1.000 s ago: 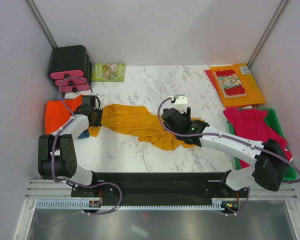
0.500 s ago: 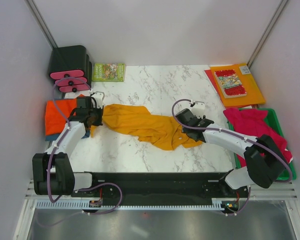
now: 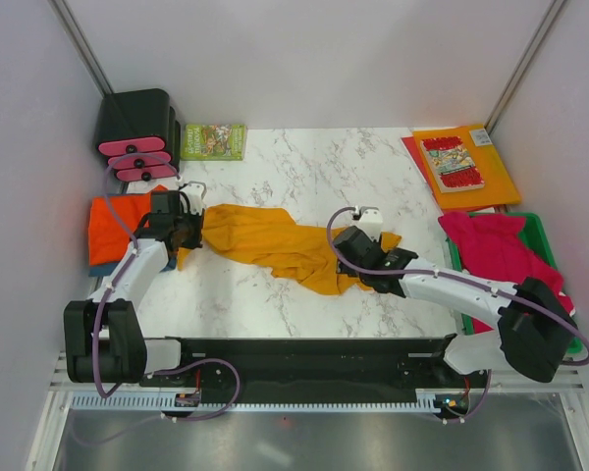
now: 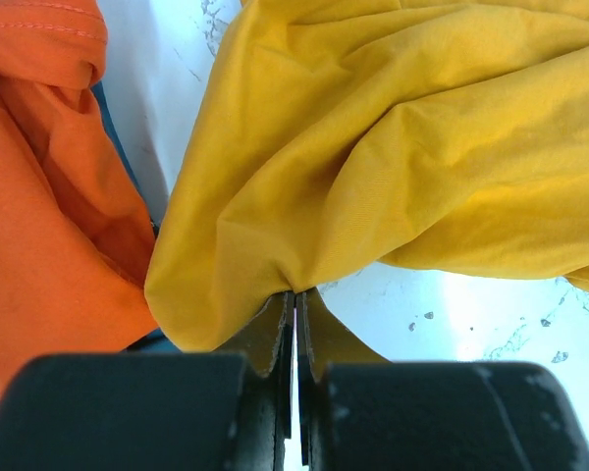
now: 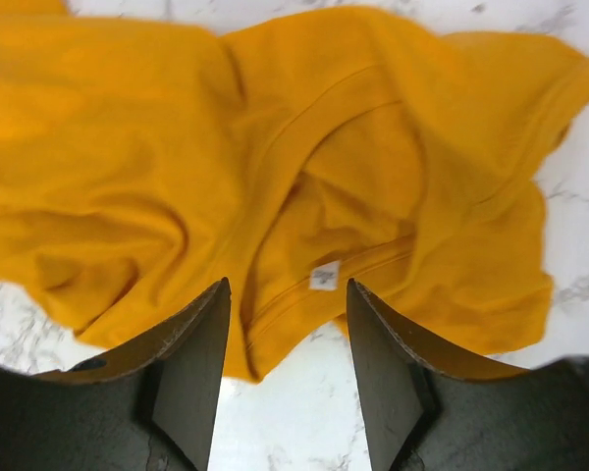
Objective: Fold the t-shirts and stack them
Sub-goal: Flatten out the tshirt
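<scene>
I see the crumpled golden-orange cloth t-shirt (image 3: 275, 245) lying stretched across the middle of the white marble table (image 3: 294, 167), running from the left tool (image 3: 182, 232) to the right tool (image 3: 361, 257). The left tool is pressed together and pinches a fold at the shirt's left end. The right tool is spread and sits over the shirt's right end, above the bunched cloth there.

My left wrist view gives what the overhead one cannot. The two dark fingers (image 4: 270, 334) meet with a thin ridge of golden-orange t-shirt (image 4: 393, 147) caught between them. The bright red-orange t-shirt (image 4: 39, 196) lies just beside that fold, almost touching it. A sliver of blue cloth (image 4: 118, 147) shows at its edge.

From the right wrist, the right tool (image 5: 287, 294) has its fingers standing apart, and the shirt's neck band with a small white label (image 5: 324, 276) lies in the gap. I cannot tell whether the fingertips touch the cloth.

Only the overhead view shows the rest. The red-orange t-shirt (image 3: 113, 224) lies at the table's left edge. The crimson-pink t-shirts (image 3: 491, 245) are heaped in a green tray (image 3: 553, 245) on the right. Behind the tray sits a flat orange folder (image 3: 496, 182) with a comic book (image 3: 452, 162) on it.
</scene>
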Controlling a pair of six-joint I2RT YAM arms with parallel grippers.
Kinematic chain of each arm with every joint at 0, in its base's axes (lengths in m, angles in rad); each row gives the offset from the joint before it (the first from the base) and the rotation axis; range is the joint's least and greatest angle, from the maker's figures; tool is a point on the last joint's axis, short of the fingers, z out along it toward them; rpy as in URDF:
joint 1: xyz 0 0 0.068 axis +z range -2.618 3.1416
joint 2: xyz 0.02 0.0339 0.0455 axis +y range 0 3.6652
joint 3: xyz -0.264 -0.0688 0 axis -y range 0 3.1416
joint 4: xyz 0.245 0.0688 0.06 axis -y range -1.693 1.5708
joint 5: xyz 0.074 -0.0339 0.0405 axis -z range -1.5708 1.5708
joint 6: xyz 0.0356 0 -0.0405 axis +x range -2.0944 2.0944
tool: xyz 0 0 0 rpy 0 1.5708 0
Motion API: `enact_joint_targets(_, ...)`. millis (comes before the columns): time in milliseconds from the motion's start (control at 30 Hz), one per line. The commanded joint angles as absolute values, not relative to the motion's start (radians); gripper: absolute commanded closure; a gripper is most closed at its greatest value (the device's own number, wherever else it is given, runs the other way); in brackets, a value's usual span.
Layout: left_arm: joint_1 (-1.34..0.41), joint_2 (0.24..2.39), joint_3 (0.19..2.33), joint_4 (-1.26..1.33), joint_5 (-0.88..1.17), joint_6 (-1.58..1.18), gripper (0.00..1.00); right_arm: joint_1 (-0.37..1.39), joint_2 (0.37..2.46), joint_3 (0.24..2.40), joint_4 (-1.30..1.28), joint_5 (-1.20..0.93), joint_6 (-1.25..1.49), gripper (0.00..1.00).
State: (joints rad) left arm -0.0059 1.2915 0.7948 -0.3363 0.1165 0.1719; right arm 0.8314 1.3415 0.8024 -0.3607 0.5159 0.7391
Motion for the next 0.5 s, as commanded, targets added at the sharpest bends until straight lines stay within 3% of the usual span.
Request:
enact_joint_targets(0, -0.002, 1.276, 0.790, -0.327, 0.150, 0.169, 0.98, 0.885, 1.379, 0.775, -0.321, 0.450, 0.755, 0.43)
enact_joint_targets(433, -0.002, 1.276, 0.787, -0.333, 0.147, 0.173, 0.98, 0.963, 1.578, 0.790, -0.239, 0.379, 0.792, 0.46)
enact_joint_targets(467, -0.003, 1.276, 0.788, -0.333, 0.149, 0.173, 0.98, 0.969, 1.580, 0.792, -0.239, 0.385, 0.792, 0.52)
